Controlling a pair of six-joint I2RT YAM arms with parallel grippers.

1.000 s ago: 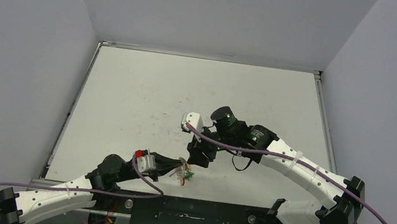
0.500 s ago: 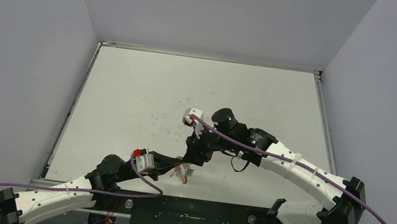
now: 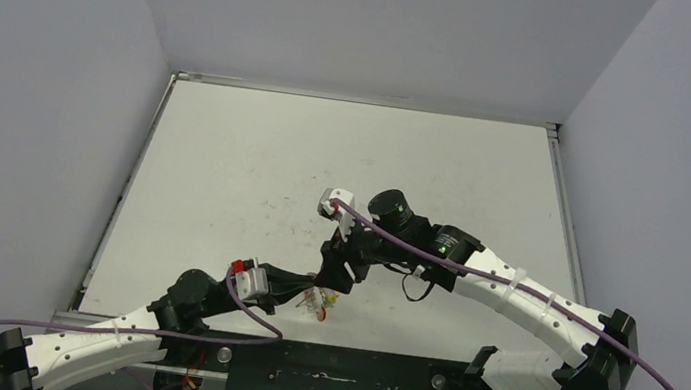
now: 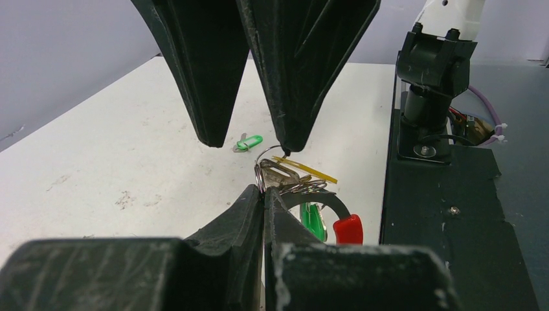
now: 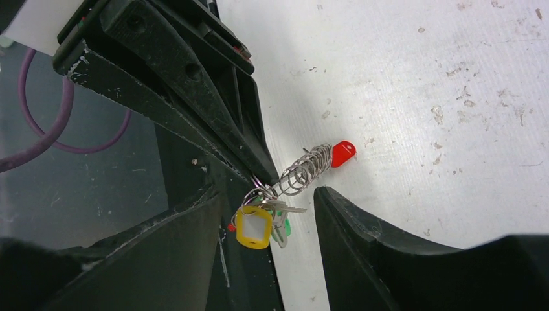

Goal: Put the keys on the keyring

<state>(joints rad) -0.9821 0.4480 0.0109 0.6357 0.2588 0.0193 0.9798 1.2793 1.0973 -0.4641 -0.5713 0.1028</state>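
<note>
Top: left gripper (image 3: 311, 294) and right gripper (image 3: 331, 276) meet at the table's (image 3: 255, 163) near edge.
Left wrist: left fingers together, pinching the keyring (image 4: 348, 228) wire; loose green key (image 4: 248, 142) on the table beyond.
Right wrist: right fingers apart, straddling silver coil with red tip and hanging keys (image 5: 254, 227), one yellow-headed.

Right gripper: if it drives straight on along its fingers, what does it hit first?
Likely the keys on the keyring, which the shut left gripper pinches, dead ahead between the right gripper and its open fingers. Depth unclear, so contact may be close.
</note>
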